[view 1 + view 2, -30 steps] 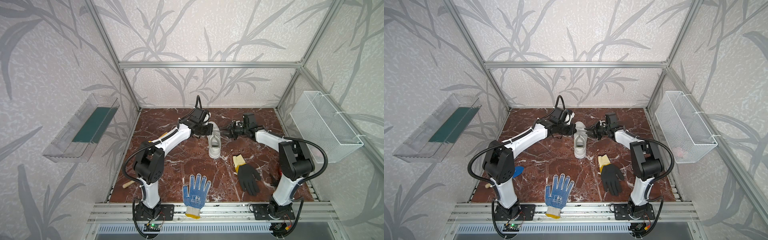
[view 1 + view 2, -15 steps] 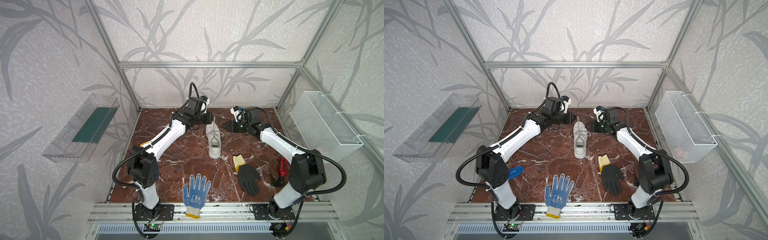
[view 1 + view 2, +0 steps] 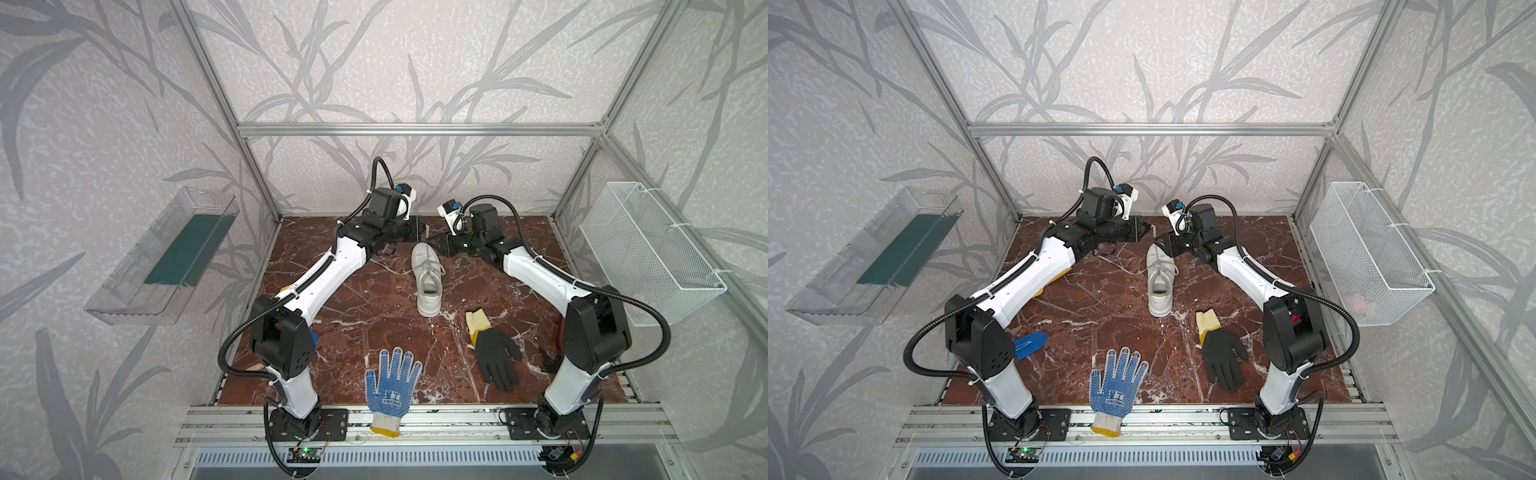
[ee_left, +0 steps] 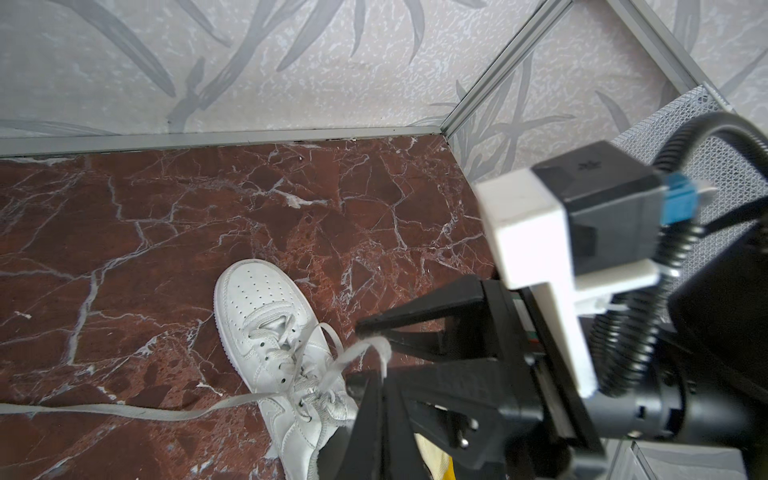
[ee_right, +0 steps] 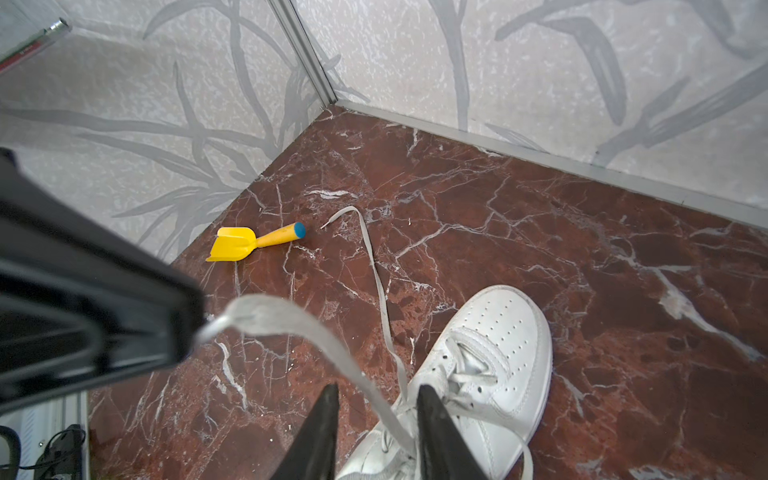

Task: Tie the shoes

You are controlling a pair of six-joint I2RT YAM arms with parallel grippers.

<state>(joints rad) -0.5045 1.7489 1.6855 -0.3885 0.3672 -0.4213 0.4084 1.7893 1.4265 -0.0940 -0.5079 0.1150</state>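
Observation:
The white shoe (image 3: 428, 286) (image 3: 1159, 291) lies at the middle of the marble floor with its toe towards the back wall. My left gripper (image 3: 420, 230) (image 4: 374, 386) hovers above the toe, shut on a bend of one white lace (image 4: 365, 347) (image 5: 282, 316) that runs up from the eyelets. Opposite it, just right of the toe, my right gripper (image 3: 433, 243) (image 5: 376, 399) is open, and that raised lace passes between its fingers (image 5: 326, 415) untouched. The other lace (image 5: 374, 257) (image 4: 124, 409) trails flat over the floor to the shoe's left.
A black glove with a yellow cuff (image 3: 494, 357) and a blue-dotted white glove (image 3: 392, 382) lie near the front. A yellow toy shovel (image 5: 249, 243) lies under my left arm, and a blue piece (image 3: 1030, 344) by its base. A wire basket (image 3: 648, 249) and a clear tray (image 3: 166, 257) hang on the side walls.
Both grippers have moved from the shoe's laces back towards the toe and up. The left one has drawn the lace up with it.

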